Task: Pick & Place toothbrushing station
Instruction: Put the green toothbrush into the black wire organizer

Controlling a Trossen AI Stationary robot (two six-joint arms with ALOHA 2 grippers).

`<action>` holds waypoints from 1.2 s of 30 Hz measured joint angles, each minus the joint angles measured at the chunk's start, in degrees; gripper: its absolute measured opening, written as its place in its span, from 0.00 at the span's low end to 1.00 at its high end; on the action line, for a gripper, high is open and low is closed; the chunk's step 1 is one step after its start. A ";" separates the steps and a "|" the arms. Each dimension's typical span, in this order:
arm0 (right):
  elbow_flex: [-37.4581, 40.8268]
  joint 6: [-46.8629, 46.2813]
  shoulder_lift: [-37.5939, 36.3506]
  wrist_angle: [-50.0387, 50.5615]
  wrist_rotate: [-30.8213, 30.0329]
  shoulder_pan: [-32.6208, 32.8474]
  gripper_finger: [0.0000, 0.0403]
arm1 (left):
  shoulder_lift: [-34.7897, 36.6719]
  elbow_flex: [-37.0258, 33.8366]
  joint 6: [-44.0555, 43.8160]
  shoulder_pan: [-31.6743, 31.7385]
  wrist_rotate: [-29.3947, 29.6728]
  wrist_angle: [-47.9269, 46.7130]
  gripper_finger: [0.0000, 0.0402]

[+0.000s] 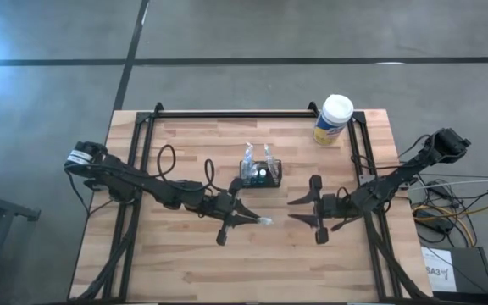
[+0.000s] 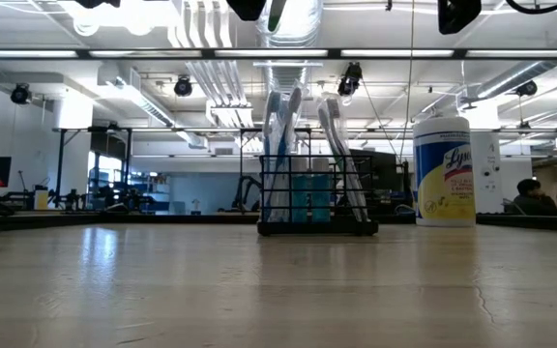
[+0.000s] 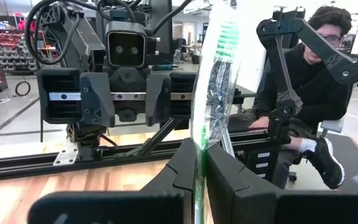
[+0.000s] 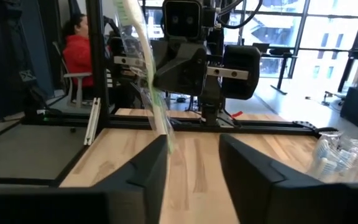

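The black slotted holder (image 1: 261,175) stands on the table's middle, with several wrapped toothbrushes upright in it; it also shows in the low view (image 2: 317,198) and the right wrist view (image 4: 340,152). My left gripper (image 1: 246,219), near of the holder, is shut on a green toothbrush in a clear wrapper (image 3: 215,81). My right gripper (image 1: 293,210) is open and empty. It faces the left gripper from the right, a short gap from the toothbrush (image 4: 143,74). My left gripper pinches the wrapped toothbrush's lower part (image 3: 199,155) between its two fingers. The fingers come level from the table's left and lie across the toothbrush. It stands nearly upright, green head (image 3: 227,31) up and slightly tilted, lifted clear of the table.
A white-capped, yellow-labelled canister (image 1: 333,119) stands at the table's far right; it also shows in the low view (image 2: 443,169). Black rails (image 1: 244,113) run along the table's far, left and right edges. People sit beyond the table (image 3: 309,81) (image 4: 79,56).
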State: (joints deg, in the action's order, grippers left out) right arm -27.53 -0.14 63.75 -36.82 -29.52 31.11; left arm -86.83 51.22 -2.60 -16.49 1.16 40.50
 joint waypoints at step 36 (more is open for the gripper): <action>0.00 0.57 0.05 1.92 1.22 0.00 0.52 | 0.02 -0.94 -0.44 0.00 -0.27 1.04 0.04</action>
State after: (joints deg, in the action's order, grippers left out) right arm -27.53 0.43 63.80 -34.90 -28.29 31.11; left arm -86.80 50.28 -3.04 -16.49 0.89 41.54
